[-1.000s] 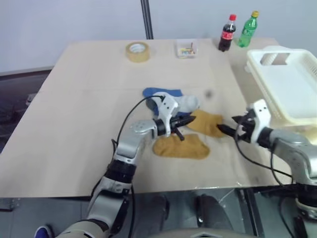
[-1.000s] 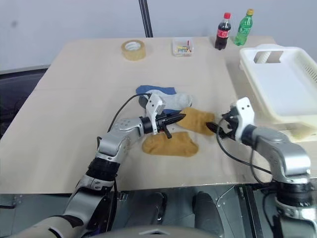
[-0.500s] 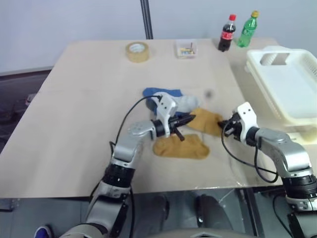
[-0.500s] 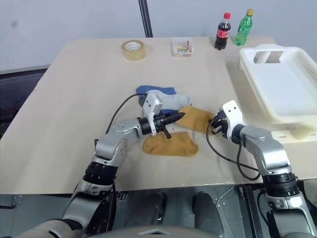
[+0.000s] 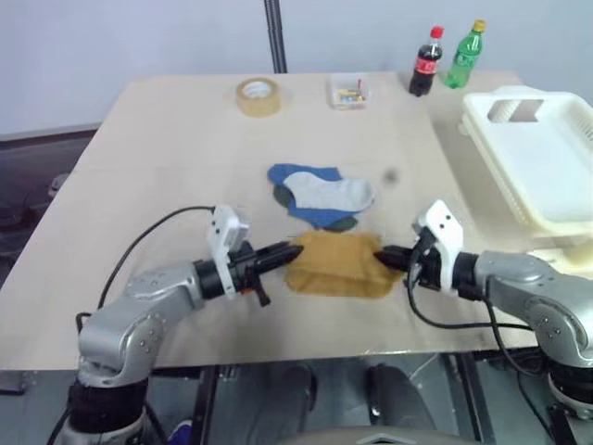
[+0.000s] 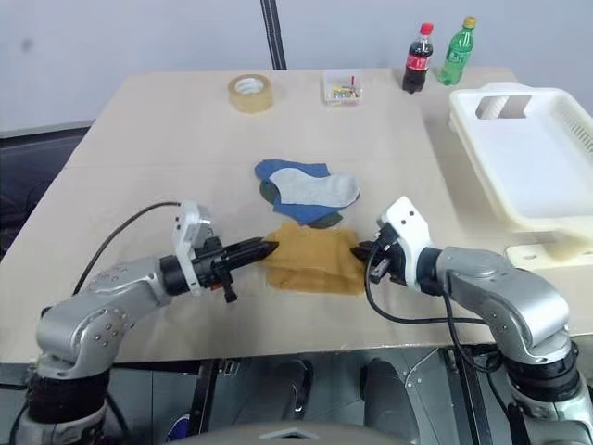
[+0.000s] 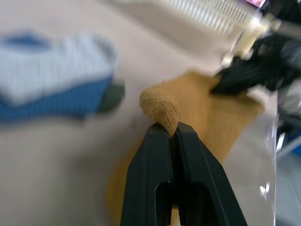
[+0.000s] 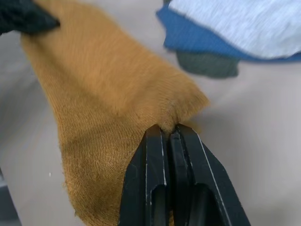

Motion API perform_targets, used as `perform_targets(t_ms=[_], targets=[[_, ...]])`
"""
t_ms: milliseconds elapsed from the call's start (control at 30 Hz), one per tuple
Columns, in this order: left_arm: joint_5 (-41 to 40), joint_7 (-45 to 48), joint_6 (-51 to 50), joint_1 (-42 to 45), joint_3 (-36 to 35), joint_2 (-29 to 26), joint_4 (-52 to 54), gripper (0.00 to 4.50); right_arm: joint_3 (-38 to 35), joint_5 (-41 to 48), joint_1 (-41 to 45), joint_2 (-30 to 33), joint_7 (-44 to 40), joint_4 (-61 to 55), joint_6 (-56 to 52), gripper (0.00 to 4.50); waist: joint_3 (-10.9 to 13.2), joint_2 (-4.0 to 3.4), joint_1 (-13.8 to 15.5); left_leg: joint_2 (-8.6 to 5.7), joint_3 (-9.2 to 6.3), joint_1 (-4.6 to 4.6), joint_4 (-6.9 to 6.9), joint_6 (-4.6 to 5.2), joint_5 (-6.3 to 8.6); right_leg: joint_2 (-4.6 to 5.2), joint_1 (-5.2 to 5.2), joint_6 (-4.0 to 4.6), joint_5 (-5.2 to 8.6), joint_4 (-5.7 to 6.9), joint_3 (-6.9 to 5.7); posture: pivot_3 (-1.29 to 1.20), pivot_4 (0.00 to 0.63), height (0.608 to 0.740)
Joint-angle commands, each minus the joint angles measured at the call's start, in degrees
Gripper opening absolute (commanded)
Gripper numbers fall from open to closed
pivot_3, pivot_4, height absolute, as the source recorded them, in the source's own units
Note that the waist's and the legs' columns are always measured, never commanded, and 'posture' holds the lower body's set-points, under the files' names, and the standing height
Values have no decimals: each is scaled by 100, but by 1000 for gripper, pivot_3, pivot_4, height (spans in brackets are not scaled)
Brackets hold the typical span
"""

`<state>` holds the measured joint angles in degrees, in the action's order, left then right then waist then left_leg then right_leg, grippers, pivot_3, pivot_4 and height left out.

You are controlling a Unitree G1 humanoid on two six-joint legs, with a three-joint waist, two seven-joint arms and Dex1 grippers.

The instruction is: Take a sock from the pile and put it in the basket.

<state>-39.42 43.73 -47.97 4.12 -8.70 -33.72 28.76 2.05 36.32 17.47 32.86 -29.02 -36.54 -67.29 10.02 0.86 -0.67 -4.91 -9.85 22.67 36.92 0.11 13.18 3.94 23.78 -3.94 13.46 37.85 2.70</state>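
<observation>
Both grippers drawn back toward the table's near edge, left gripper (image 5: 289,251) and right gripper (image 5: 386,256) each pinched on opposite ends of one mustard sock (image 5: 338,265), just clear of the pile (image 5: 320,195); basket (image 5: 545,167) well apart, transfer pending.

Wide desk (image 5: 139,185) with pale wooden top, plain light grey-blue wall (image 5: 139,37) behind it, dark vertical pole (image 5: 274,35) at far edge, dark grey floor (image 5: 28,195) at left side
</observation>
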Motion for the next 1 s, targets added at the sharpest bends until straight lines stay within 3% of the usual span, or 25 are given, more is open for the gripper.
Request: perform_targets(t_ms=[33,467,500,533,633,767,800,900,1000], targets=[[130,-88,211,-169,84,-73,207,0,105,-113,-43,77,53,-78,158,45,0,1,17,0,1,1,0,0,0,0,-1,0,0,0,-4,0,150,740],[830,-401,731,-216,685,123,-463,0,954,-926,-143,115,58,544,886,45,0,0,2,1,3,0,-4,0,0,-1,-1,0,0,-3,-4,0,150,740],[868,-363,770,-230,750,117,-517,550,1044,-1007,-147,166,-30,622,1012,0,0,0,2,2,2,0,-4,0,0,-1,0,0,0,-3,-4,0,150,740],[887,-316,792,-257,805,102,-532,725,1092,-1080,-152,182,-71,699,1128,325,0,0,1,1,1,0,-4,0,0,0,0,0,0,-3,-4,0,150,740],[1067,-446,995,-266,806,178,-589,1840,1105,-1197,-156,201,-147,776,1370,1377,0,0,3,1,1,0,-4,0,0,1,-1,0,0,-5,-4,0,150,740],[906,-279,1182,-362,531,124,-510,3549,855,-1288,-212,317,-334,478,1920,3149,0,0,1,2,-1,0,-5,0,0,1,0,0,0,-5,-4,0,150,740],[848,-197,1233,-426,444,76,-471,3549,735,-1210,-243,347,-428,365,1995,3149,0,0,-7,2,-1,1,-6,0,0,1,0,-1,1,-5,-4,0,150,740],[590,181,1214,-709,104,-217,-347,3621,373,-1052,-388,687,-834,115,2189,2371,0,0,-7,5,-3,0,-16,0,0,1,2,0,1,-13,-2,0,150,740],[387,411,1055,-816,-65,-490,-395,3621,267,-892,-414,812,-1119,80,2345,956,1,-1,0,5,-3,2,-20,0,1,2,0,0,1,-22,-4,0,150,740]])
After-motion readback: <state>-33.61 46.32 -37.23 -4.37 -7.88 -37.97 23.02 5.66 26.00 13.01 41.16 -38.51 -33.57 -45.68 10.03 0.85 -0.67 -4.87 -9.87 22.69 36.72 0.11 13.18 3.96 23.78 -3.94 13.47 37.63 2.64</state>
